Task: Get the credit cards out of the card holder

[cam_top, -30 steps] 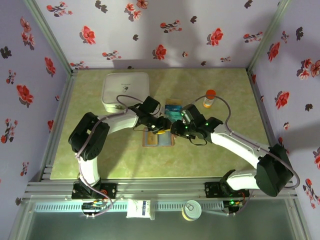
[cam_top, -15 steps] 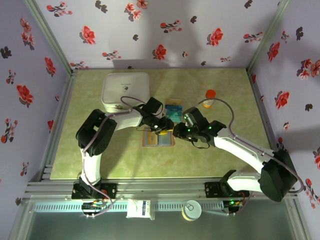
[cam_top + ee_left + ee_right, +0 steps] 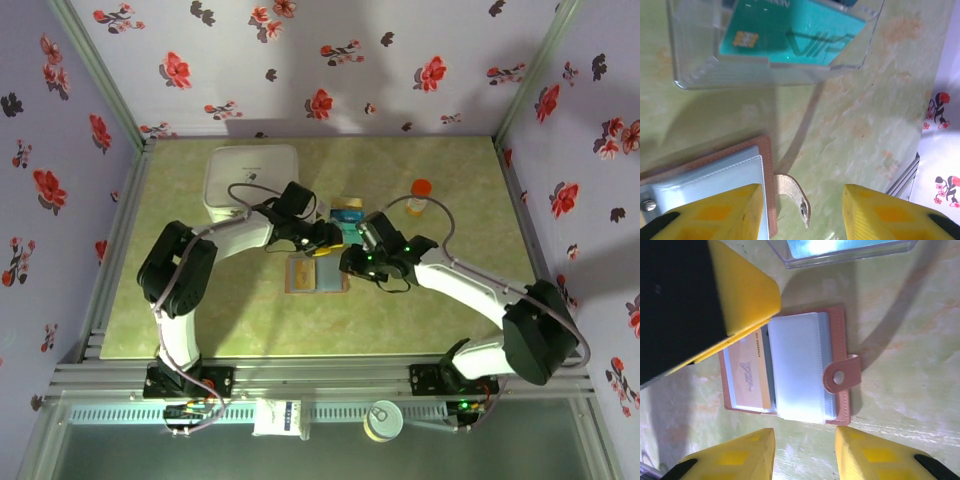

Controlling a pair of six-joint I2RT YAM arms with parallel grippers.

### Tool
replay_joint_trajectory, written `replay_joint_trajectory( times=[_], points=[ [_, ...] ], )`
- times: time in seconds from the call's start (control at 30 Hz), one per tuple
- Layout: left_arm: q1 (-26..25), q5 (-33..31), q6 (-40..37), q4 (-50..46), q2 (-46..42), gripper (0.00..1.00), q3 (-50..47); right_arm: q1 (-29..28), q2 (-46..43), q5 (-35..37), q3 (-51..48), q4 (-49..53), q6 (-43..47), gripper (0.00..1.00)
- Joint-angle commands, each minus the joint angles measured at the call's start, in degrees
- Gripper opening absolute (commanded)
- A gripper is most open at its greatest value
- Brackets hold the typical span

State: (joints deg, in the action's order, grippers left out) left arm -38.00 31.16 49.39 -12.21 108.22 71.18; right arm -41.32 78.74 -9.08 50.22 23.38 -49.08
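1. The left gripper (image 3: 802, 212) is released: its jaws stand apart with nothing between them. Bare table (image 3: 865, 125) and the snap strap (image 3: 795, 197) of the card holder (image 3: 710, 175) show in the gap.
2. The right gripper (image 3: 805, 450) is also parted and empty. The holder lies just ahead of its fingertips.
3. Change over the last second: the left gripper has drifted slightly toward the clear box (image 3: 770, 75), and the right has edged in toward the holder. Neither jaw width has altered.
4. The holder lies open and flat on the table, strap out to one side. The orange-band card (image 3: 752, 375) sits in one pocket.
5. The teal card (image 3: 790, 35) lies inside the clear box, just beyond the holder.
6. Judgement: the task is partly done, as the orange-band card is not yet out. The next pick probably needs one finger on its exposed edge while the other arm steadies the holder.
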Motion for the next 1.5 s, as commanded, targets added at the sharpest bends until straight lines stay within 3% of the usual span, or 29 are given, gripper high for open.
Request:
replay_joint_trajectory(
  times=[0.0,0.37,0.57,1.1,1.47],
  points=[
    [1.7,0.9,-1.3,-1.2,-3.4,0.45,-1.3,-1.0,3.1,-1.5,3.5,-2.0,-0.1,0.37],
    [8.8,-0.9,-3.5,-1.8,-13.9,0.44,-15.0,-3.5,16.1,-5.7,12.3,-4.6,0.9,0.35],
    [10.0,-2.1,-4.0,-1.7,-16.6,0.41,-20.5,-4.2,23.0,-8.9,16.1,-7.0,0.8,0.34],
    [9.0,-2.9,-5.6,-1.0,-13.3,0.05,-23.6,-4.5,28.3,-9.8,17.3,-7.1,1.9,0.32],
    [9.0,-3.6,-6.0,-1.4,-10.9,0.0,-23.7,-4.6,29.7,-10.9,16.3,-9.1,1.2,0.29]
  ],
)
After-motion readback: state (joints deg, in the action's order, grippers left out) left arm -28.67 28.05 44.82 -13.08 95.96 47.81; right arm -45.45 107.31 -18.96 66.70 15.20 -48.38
